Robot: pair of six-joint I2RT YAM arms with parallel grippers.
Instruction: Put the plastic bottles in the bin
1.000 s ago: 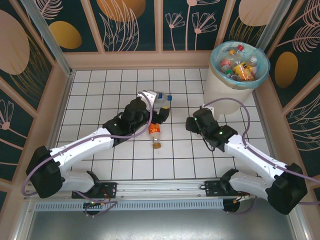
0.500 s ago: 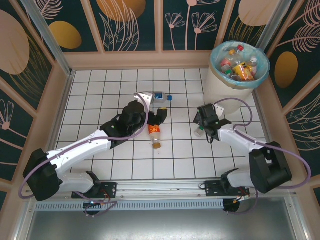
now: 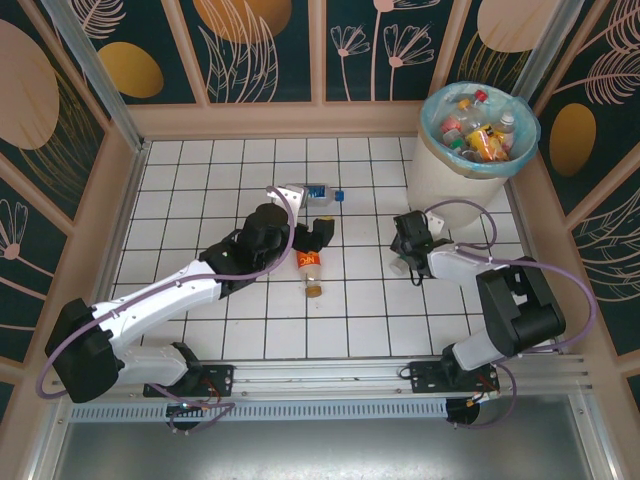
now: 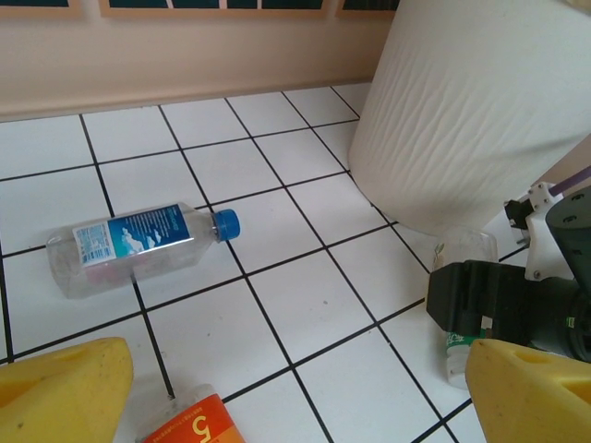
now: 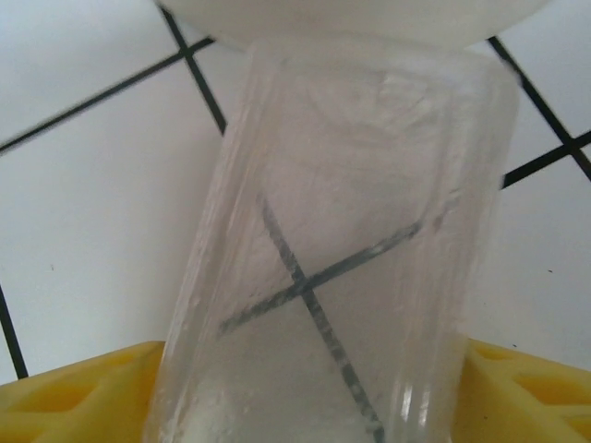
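The bin (image 3: 440,180), cream-white with a turquoise liner, stands at the back right with several bottles inside. A clear bottle (image 5: 332,277) lies on the tiles just in front of the bin, and my right gripper (image 5: 309,397) is closing around it, a yellow finger against each side. In the top view that gripper (image 3: 405,252) sits over the bottle. My left gripper (image 3: 312,240) stands open above an orange-labelled bottle (image 3: 312,268). In the left wrist view its yellow fingers (image 4: 55,392) spread wide, with the orange label (image 4: 189,426) low between them. A blue-labelled bottle (image 4: 138,242) lies further back.
The bin's ribbed wall (image 4: 462,111) rises close on the right in the left wrist view, with the right arm's black wrist (image 4: 499,305) below it. Raised beige walls (image 3: 280,120) ring the tiled floor. Open tiles lie to the left and near side.
The right arm folded in, its gripper came down over the clear bottle and the jaws began to close around it. The left gripper shifted only slightly.
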